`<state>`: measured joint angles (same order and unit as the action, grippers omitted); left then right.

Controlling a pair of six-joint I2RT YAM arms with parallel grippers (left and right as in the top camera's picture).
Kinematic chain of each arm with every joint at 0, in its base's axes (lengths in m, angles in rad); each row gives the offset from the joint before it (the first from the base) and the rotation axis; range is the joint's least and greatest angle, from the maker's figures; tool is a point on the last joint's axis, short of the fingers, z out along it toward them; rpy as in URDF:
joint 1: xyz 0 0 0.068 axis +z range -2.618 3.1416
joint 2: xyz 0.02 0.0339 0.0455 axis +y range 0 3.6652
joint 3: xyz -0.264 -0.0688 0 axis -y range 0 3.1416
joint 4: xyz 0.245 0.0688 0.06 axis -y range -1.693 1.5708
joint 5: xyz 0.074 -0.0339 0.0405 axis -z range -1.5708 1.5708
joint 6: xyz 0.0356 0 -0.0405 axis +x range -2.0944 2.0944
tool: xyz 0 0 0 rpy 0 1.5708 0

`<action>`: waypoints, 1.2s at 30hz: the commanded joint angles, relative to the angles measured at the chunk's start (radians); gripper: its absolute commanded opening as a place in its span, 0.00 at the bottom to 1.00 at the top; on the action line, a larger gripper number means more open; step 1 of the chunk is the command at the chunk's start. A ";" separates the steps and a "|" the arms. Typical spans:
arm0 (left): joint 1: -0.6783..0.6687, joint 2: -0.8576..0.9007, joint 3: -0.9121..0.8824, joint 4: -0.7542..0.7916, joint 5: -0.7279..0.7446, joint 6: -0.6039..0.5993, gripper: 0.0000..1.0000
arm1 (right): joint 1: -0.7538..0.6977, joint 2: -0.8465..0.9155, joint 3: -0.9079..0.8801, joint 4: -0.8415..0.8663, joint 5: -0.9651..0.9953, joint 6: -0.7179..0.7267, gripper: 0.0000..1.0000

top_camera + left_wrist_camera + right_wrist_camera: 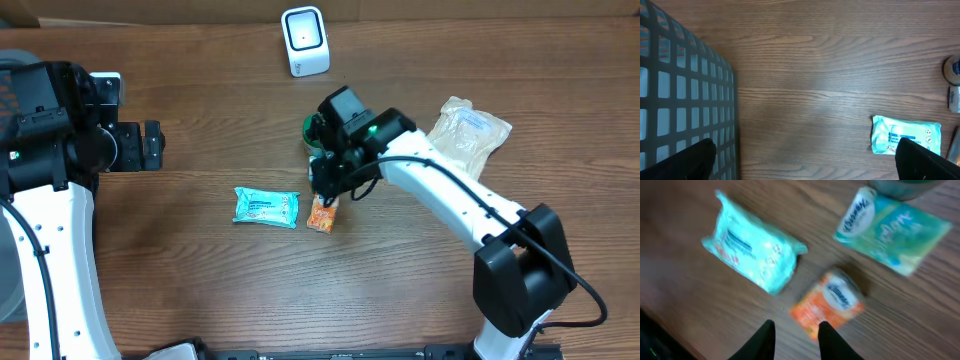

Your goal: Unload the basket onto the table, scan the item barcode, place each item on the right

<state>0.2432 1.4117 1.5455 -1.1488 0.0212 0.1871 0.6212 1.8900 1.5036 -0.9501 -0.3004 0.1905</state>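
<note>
Left jaws: held wide open, beside grey mesh basket (pixel 685 100).
Right jaws: narrowly parted, poised over orange packet (pixel 835 300); nothing is gripped.

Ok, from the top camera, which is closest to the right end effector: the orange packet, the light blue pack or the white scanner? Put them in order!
1. Orange packet: right by the tips of the right end effector, in the middle of the table.
2. Light blue pack: next over, on the orange packet's left.
3. White scanner: farthest, up at the table's back edge.
</note>
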 commanded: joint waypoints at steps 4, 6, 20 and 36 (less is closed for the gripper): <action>0.005 -0.011 0.023 0.000 -0.003 0.015 1.00 | 0.113 -0.014 -0.127 0.254 -0.013 0.553 0.31; 0.005 -0.011 0.023 0.000 -0.003 0.015 1.00 | 0.130 -0.014 -0.168 0.317 0.001 0.640 0.31; 0.005 -0.011 0.023 0.000 -0.003 0.015 0.99 | 0.154 -0.014 -0.292 0.281 0.185 0.797 0.29; 0.005 -0.011 0.023 0.000 -0.003 0.015 1.00 | -0.054 -0.014 -0.264 0.005 0.242 0.148 0.31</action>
<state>0.2428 1.4117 1.5455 -1.1492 0.0212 0.1871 0.6186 1.8881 1.2221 -0.9257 -0.0818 0.5854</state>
